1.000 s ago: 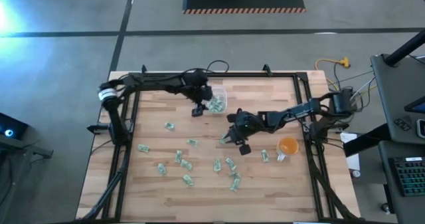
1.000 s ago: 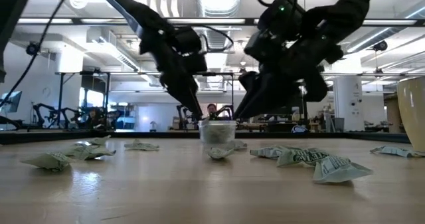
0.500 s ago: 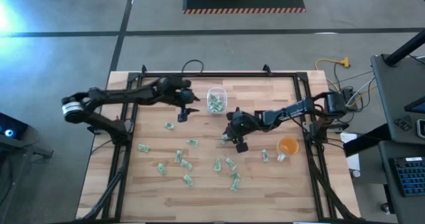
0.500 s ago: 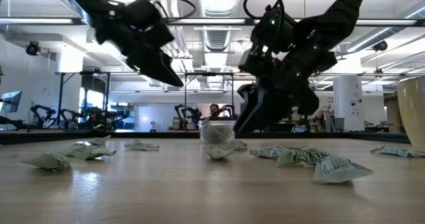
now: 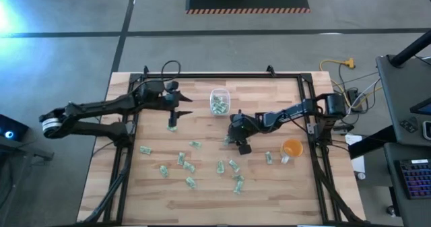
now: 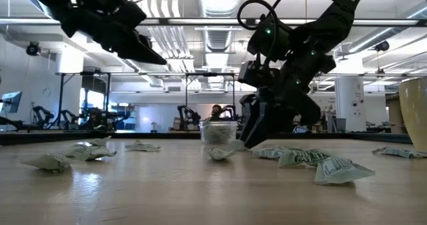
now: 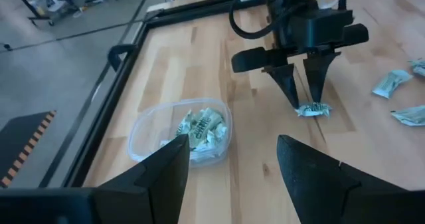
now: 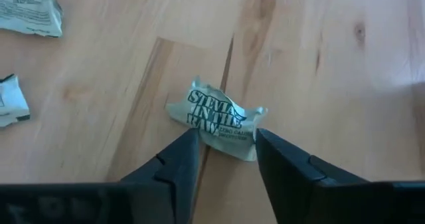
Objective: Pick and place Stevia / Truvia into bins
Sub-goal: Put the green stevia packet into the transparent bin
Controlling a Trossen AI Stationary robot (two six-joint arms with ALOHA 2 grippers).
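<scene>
Green-and-white Stevia packets [image 5: 194, 145] lie scattered over the wooden table. More of them fill the clear bin [image 5: 219, 101] at the far middle, which my left wrist view shows as the tub [image 7: 179, 134]. My right gripper [image 5: 229, 141] slants down near the table's middle and is open. Its two fingers stand on either side of one crumpled packet [image 8: 216, 121] that lies flat on the wood. My left gripper [image 5: 186, 106] hangs open and empty, high over the table to the left of the bin. My right gripper comes down slanting from the table's right side. Its fingertips [image 8: 188, 146] sit at the near edge of the packet [image 8: 229, 141], one at each side. I cannot tell whether they touch it. The packet lies on the table.
An orange cup [image 5: 291, 147] stands near the right edge, with a packet [image 5: 269, 157] beside it. Several loose packets lie toward the near left [image 5: 163, 170] and near middle [image 5: 236, 180]. A black frame [image 5: 128, 119] borders the table.
My left gripper has drawn back from over the bin toward the table's left edge. It has risen and tipped from pointing steeply down to a shallower slant. My right gripper has sunk a little toward the packet below it.
</scene>
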